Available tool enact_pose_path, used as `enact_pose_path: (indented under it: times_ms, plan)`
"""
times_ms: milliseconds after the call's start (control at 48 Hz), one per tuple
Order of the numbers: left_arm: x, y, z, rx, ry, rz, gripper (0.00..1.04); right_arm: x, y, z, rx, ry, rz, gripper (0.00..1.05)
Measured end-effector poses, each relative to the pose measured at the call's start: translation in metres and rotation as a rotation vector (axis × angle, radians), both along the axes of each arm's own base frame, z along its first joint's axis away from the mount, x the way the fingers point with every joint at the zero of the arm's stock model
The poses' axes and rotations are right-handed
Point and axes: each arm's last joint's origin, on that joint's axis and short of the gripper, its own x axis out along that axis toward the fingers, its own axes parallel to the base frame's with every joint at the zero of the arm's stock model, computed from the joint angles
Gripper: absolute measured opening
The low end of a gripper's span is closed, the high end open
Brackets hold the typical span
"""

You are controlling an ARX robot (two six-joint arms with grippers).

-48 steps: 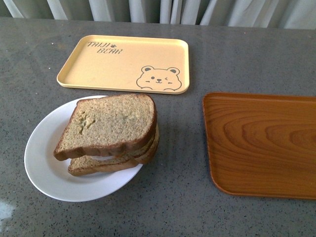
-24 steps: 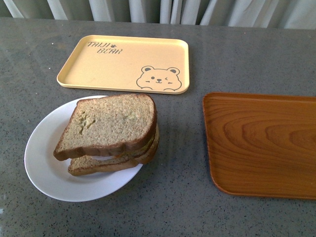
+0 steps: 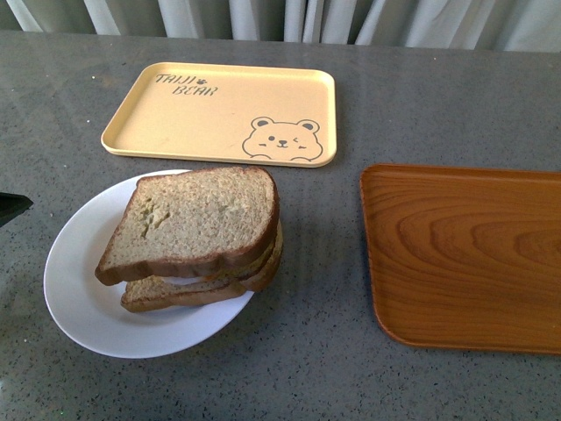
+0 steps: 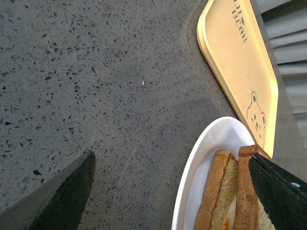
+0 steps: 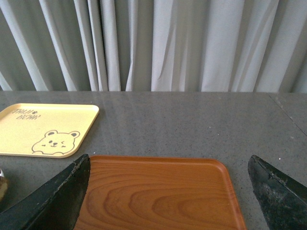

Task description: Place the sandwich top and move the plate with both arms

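Sandwich top is on the stack, a bit skewed over the lower slice, on the plate at the near-left of the table. I judge the placing step done.

The plate move is not started. The plate rests on bare table, nearer than the yellow bear tray and left of the wooden tray, on neither.

My left pincer is spread wide and empty, low over the table just left of the plate rim, not touching it. My right pincer is also spread wide and empty, facing the wooden tray, apart from the plate.

Left to do: both pincers take the rim, then lift and carry. I cannot tell which tray is the target.
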Motion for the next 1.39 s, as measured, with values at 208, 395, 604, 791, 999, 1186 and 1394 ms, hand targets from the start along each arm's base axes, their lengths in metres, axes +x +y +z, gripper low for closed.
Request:
enact_pose_path:
  times_ms: [208,395,604,791,999,1186,1394]
  plan:
    - [0.001,-0.004,-0.006,-0.046,0.008,-0.052,0.96,0.0,0.0,0.0,0.0,0.0,0.0,0.96]
    - [0.002,-0.007,-0.014,-0.098,0.025,-0.102,0.96,0.0,0.0,0.0,0.0,0.0,0.0,0.96]
    - [0.003,-0.009,-0.017,-0.112,0.026,-0.154,0.96,0.0,0.0,0.0,0.0,0.0,0.0,0.96]
    - [0.004,-0.009,-0.019,-0.11,0.023,-0.183,0.96,0.0,0.0,0.0,0.0,0.0,0.0,0.96]
    - [0.005,-0.01,-0.021,-0.102,0.02,-0.236,0.96,0.0,0.0,0.0,0.0,0.0,0.0,0.96]
    - [0.004,-0.011,-0.023,-0.095,0.031,-0.269,0.85,0.0,0.0,0.0,0.0,0.0,0.0,0.96]
    - [0.003,-0.012,-0.026,-0.103,0.051,-0.281,0.47,0.0,0.0,0.0,0.0,0.0,0.0,0.96]
